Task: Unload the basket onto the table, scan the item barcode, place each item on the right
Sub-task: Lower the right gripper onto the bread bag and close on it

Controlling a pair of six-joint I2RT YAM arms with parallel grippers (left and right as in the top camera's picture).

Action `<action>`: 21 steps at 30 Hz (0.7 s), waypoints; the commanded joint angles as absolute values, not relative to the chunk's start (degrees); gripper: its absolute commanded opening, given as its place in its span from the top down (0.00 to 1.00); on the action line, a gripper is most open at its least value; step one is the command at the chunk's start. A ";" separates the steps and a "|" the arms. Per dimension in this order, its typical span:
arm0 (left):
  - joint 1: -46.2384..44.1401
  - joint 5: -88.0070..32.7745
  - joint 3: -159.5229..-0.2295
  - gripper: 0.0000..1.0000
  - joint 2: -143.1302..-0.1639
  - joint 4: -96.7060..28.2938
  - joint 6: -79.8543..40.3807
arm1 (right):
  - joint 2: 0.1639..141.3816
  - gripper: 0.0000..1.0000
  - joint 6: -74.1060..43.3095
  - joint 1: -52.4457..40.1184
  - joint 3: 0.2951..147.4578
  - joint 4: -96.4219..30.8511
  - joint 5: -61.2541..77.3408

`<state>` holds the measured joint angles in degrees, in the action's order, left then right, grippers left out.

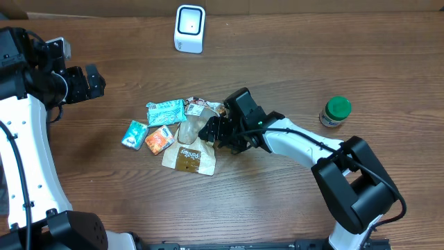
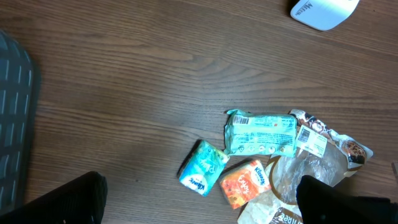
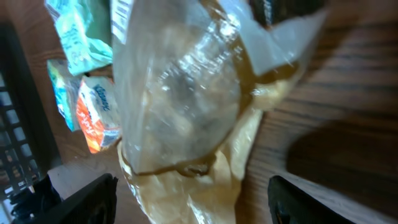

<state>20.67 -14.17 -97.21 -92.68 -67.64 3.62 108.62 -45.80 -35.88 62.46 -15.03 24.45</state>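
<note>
A brown wood-grain table [image 1: 291,62]; teal rectangular plastic packet [image 1: 166,112]; orange soft tissue pack [image 1: 159,139]; tan window-fronted paper bag [image 1: 194,154]; white boxy scanner [image 1: 189,28].

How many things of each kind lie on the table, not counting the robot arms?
Small tissue packs: 2 (teal pack, orange pack)
Flat green packet: 1
Paper bag with clear window: 1
Green-lidded jar: 1
White scanner: 1
Total: 6

Green-lidded jar [image 1: 336,112] upright on wooden table [image 1: 277,62], well apart from teal pack [image 1: 134,134] and orange pack [image 1: 159,139]
</note>
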 commanded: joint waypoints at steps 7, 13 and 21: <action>20.60 -14.44 -97.12 0.00 -92.25 -67.46 5.17 | 117.97 0.37 -48.34 -40.53 62.00 -5.65 24.64; 20.60 -14.44 -97.12 0.00 -92.25 -67.46 5.17 | 119.26 0.70 -49.74 -39.53 62.02 -5.58 27.14; 20.60 -14.44 -97.12 0.00 -92.25 -67.46 5.17 | 118.61 0.94 -45.10 -37.54 64.36 -8.62 30.79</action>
